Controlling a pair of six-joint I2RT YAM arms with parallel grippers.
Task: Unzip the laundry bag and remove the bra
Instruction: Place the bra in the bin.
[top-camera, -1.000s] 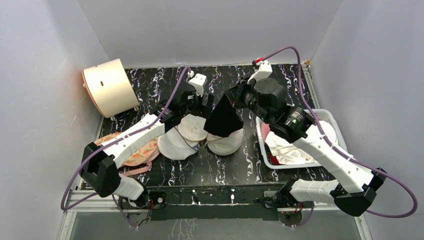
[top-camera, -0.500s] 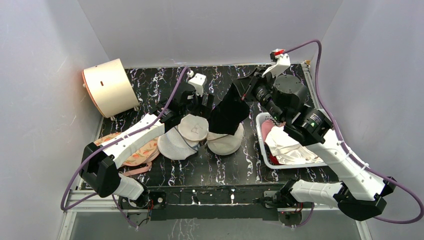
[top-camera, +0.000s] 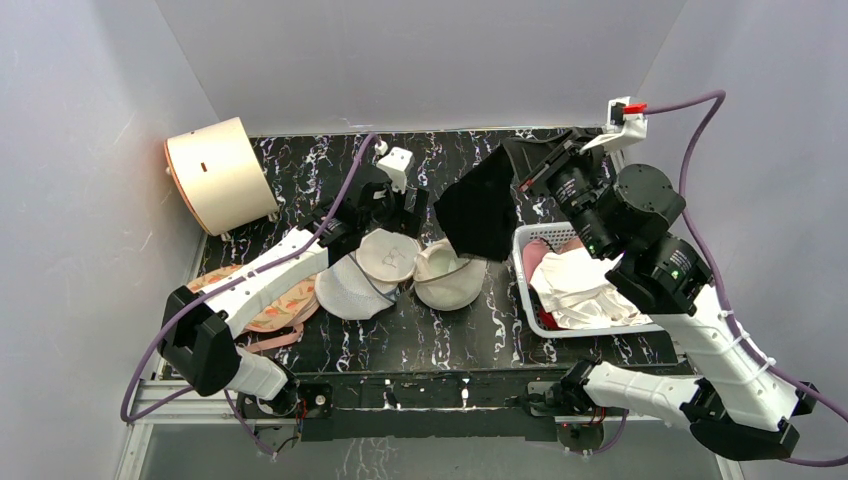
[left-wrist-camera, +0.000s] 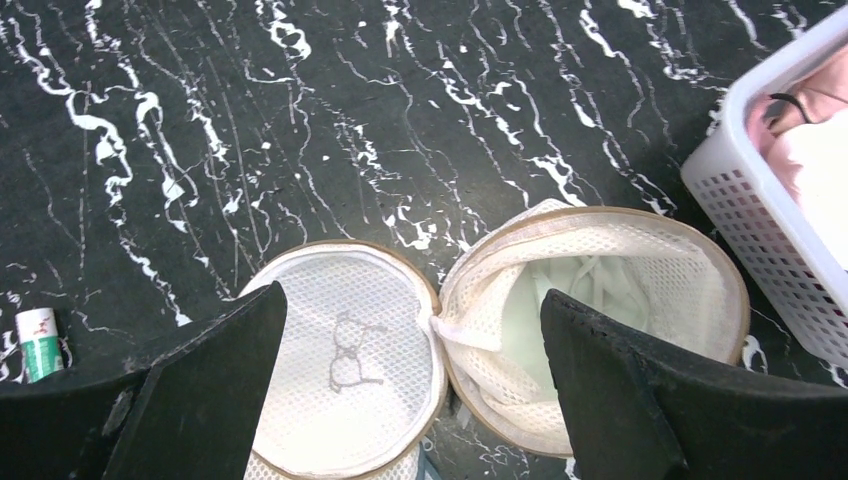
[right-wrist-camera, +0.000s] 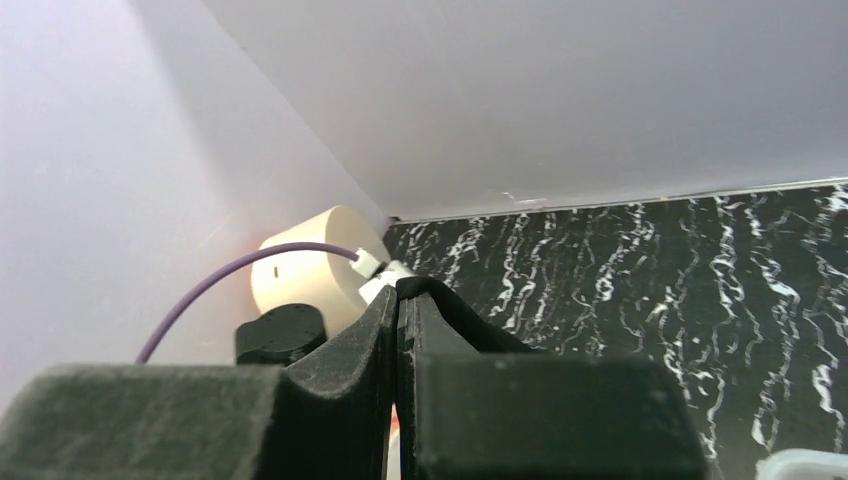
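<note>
Tool, right (right-wrist-camera: 398, 300): jaws pressed tight together, clamped on a sheet of black cloth (top-camera: 482, 205) and holding it high over the far right of the desk.
Black cloth: hangs from that tool with its lower edge near the open bag. I take it for a separate, all-black garment, and I cannot see any white cup on it.
Tool, left (left-wrist-camera: 410, 297): jaws spread wide apart, nothing between them, hovering directly above the bag.
Laundry bag: round cream-beige mesh drum (left-wrist-camera: 340, 335) lying on the black marbled desk (left-wrist-camera: 300, 120), spread open like a clamshell. The half with the small line drawing is on the left, and the hollow half touches it on the right.
Unzipping: done, to my eye; the two halves meet only at one point of their rims.
Removal: under way, not finished. Pale material shows inside the hollow half, and I cannot tell whether it is a cup or the bag's lining.
Bra relative to tools: the black cloth is gripped by the right tool, up and to the right of the bag. Whatever remains in the bag sits straight below the left tool.
Basket: white perforated plastic basket (left-wrist-camera: 745, 200) just right of the bag, with pale laundry in it.
</note>
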